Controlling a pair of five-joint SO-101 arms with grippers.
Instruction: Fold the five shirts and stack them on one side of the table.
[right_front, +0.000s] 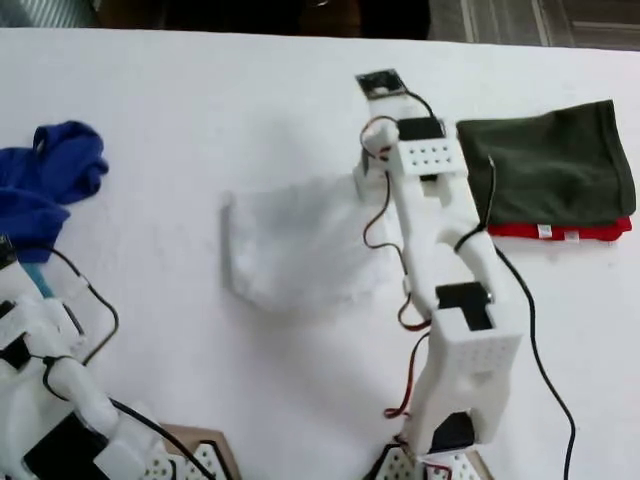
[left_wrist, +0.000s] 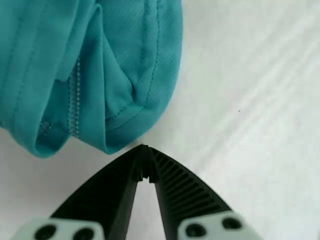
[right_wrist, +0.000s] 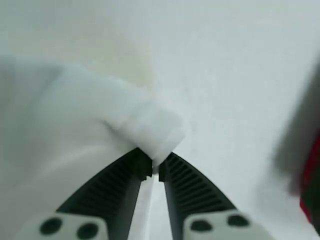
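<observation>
White shirt (right_front: 300, 245) lies mid-table, pale against the white table (right_front: 180, 90), so its outline is hard to trace; it looks partly folded. The right gripper (right_wrist: 152, 167) is clamped on one corner of it, with cloth bunched between the black jaws. At the right, a folded dark green shirt (right_front: 550, 165) sits on a red shirt (right_front: 590, 232). A blue shirt (right_front: 45, 175) lies crumpled at the left. The left gripper (left_wrist: 145, 162) has its tips pressed together on nothing, just beside a teal shirt (left_wrist: 90, 65)
</observation>
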